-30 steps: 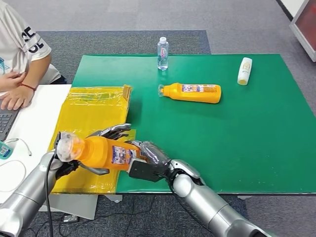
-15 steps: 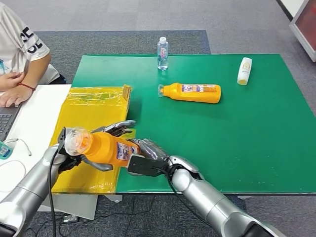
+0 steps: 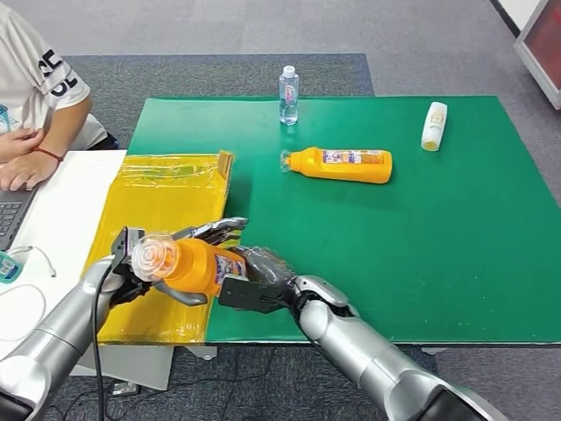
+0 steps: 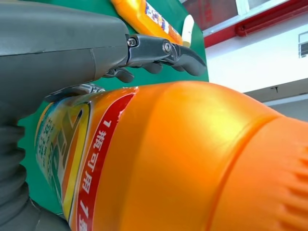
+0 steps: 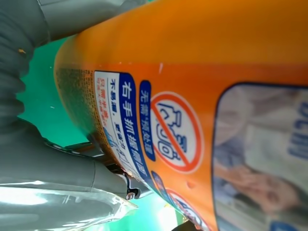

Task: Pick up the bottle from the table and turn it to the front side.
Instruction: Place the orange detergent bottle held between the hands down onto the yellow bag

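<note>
I hold an orange bottle (image 3: 188,265) with a clear cap above the near left of the table, cap end tipped up toward me. My left hand (image 3: 198,241) grips its neck end and my right hand (image 3: 261,267) grips its base end. The left wrist view has the orange body (image 4: 181,159) close up under the grey thumb (image 4: 65,48). Up close in the right wrist view is the bottle's printed label (image 5: 174,134). A second orange bottle (image 3: 341,164) lies on its side on the green mat (image 3: 429,246), farther back.
A yellow padded envelope (image 3: 162,197) lies under the held bottle at the mat's left edge. A clear water bottle (image 3: 288,95) stands at the far edge and a white bottle (image 3: 434,125) lies at the far right. A person's arms (image 3: 30,149) rest at a laptop on the left.
Both hands have swung the bottle: its cap end moved right and toward the camera, and the base end drew in, so the bottle looks shorter.
</note>
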Motion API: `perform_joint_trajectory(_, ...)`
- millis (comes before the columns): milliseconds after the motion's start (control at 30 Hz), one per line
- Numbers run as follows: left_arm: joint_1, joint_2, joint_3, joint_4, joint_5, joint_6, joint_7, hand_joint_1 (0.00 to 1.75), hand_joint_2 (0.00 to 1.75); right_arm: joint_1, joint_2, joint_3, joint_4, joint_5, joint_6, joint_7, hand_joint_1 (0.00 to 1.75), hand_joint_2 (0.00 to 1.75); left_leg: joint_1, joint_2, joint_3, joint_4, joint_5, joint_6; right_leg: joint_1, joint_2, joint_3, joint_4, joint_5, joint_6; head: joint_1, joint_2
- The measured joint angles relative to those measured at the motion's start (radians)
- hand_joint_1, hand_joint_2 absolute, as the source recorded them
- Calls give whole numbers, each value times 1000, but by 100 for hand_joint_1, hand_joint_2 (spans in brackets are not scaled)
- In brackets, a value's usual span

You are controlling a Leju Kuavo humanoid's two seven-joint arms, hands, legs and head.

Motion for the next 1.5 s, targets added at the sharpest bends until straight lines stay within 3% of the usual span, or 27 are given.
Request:
perform_joint_trajectory(667,-1,9,-8,22,3,15,0,0,175,-11,20,-1,57,30,-50,13,175,175,0,0,0,0,0,0,0,1,0,0,0,0,0,0)
perform_joint_trajectory(1500,-3,23,-11,1,12,18,0,0,175,-25,30,-5,85,44,-43,12,175,175,0,1,1,0,0,0,0,1,0,0,0,0,0,0)
